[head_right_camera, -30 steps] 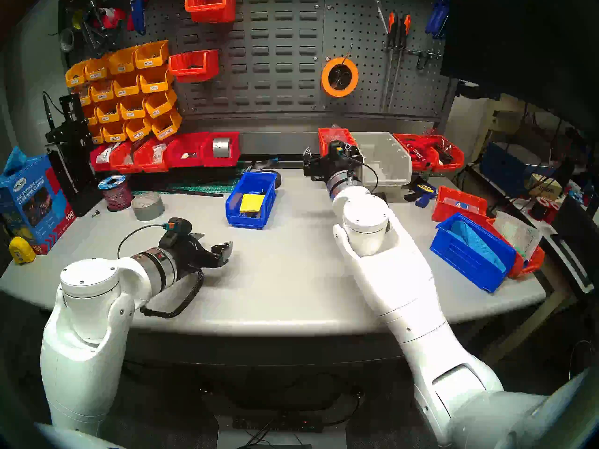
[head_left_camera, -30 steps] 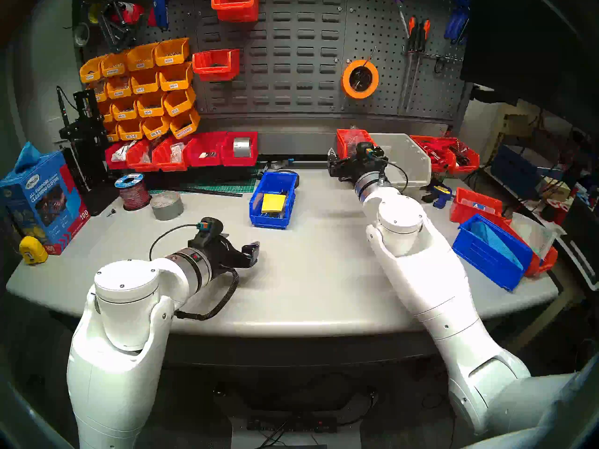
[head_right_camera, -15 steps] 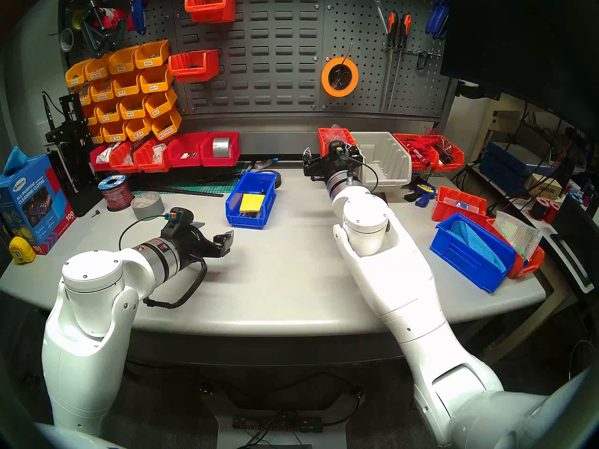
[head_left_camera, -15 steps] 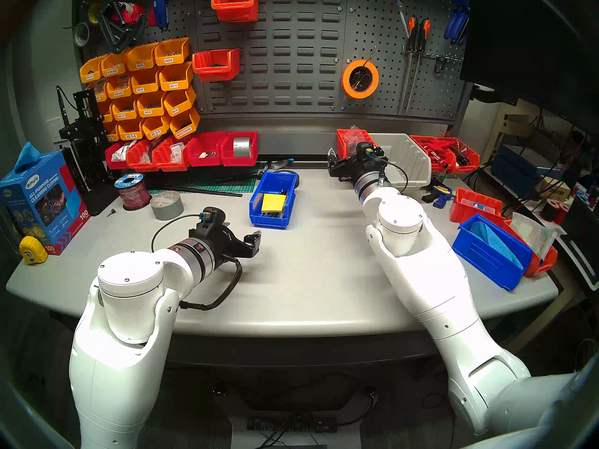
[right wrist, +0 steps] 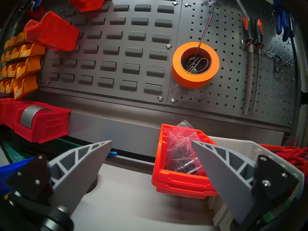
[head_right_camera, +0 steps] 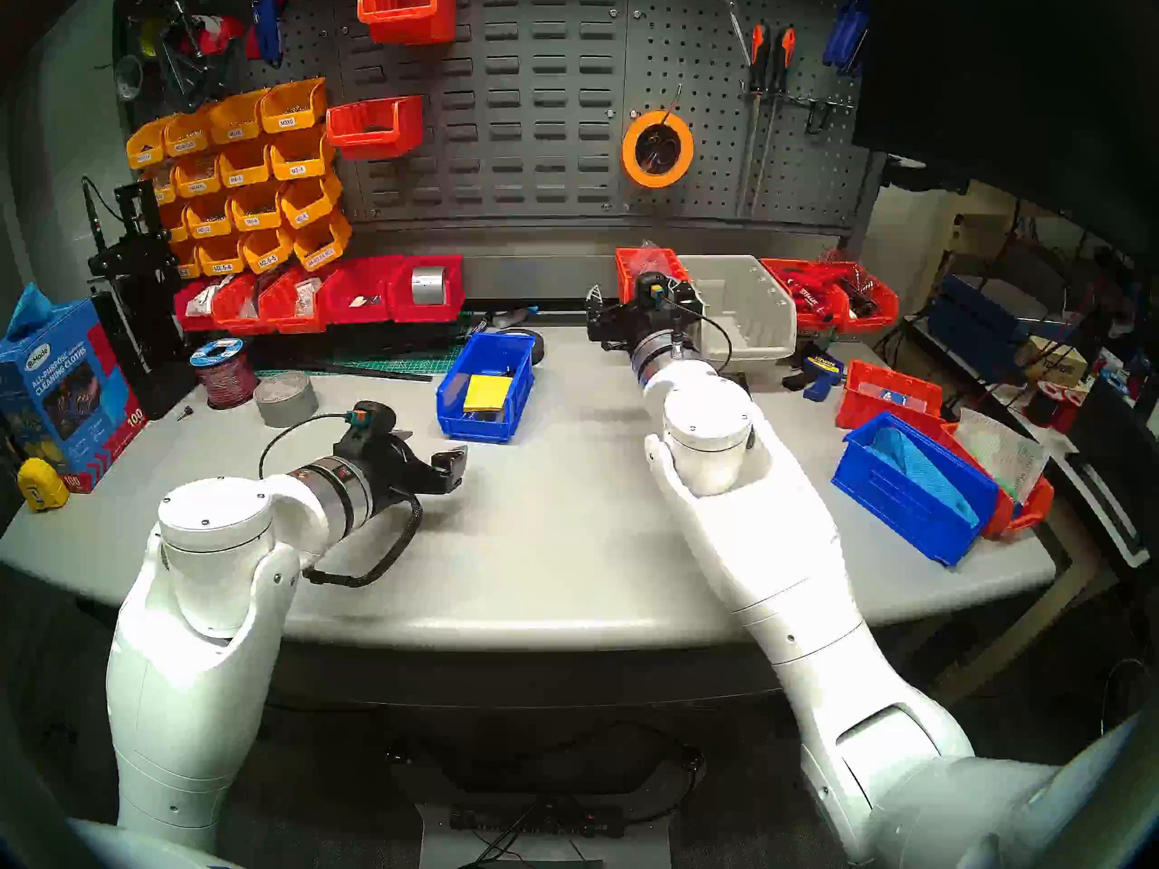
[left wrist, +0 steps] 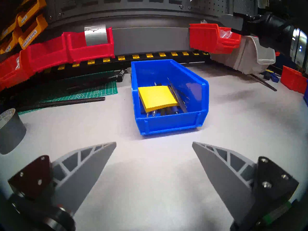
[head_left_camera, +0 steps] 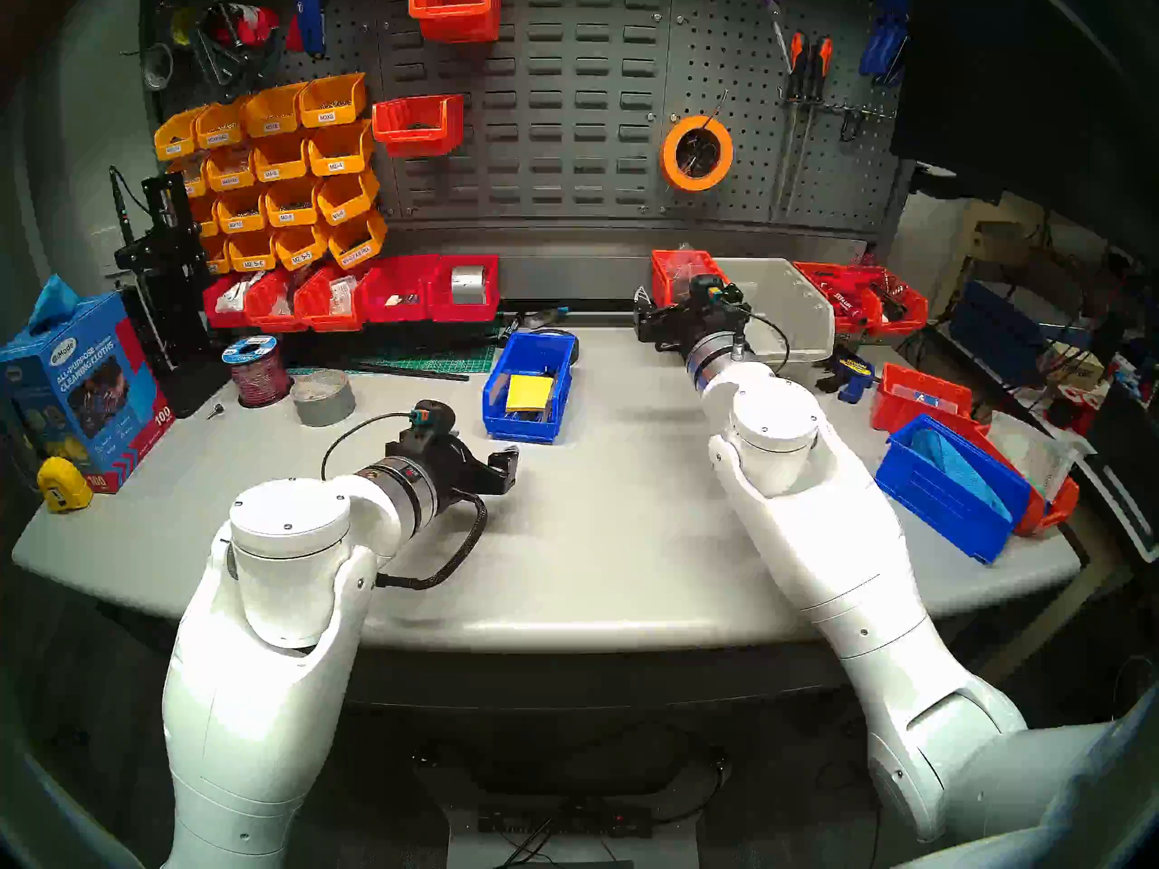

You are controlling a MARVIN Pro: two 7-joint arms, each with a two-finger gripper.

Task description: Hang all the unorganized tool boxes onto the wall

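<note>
- Grey bench [head_left_camera: 596, 535] ran below the dark louvre wall [head_left_camera: 564, 115]; two red-orange bins [head_left_camera: 419, 124] hung on the wall.
- Blue bin [head_left_camera: 530, 388] w/ yellow notepad [left wrist: 157, 97] sat on the bench, below the wall.
- Left gripper [left wrist: 154, 143] spread wide, empty, just short of the blue bin.
- Right gripper [right wrist: 151, 141] spread wide, empty, beside red-orange bin [right wrist: 180, 180] right of the blue bin.

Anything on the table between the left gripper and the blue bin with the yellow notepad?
Nothing: the left wrist view shows bare grey tabletop between the open left gripper and the blue bin.

Notepad [left wrist: 157, 97] in bin [left wrist: 168, 124]; bin before wall [head_left_camera: 564, 128].
</note>
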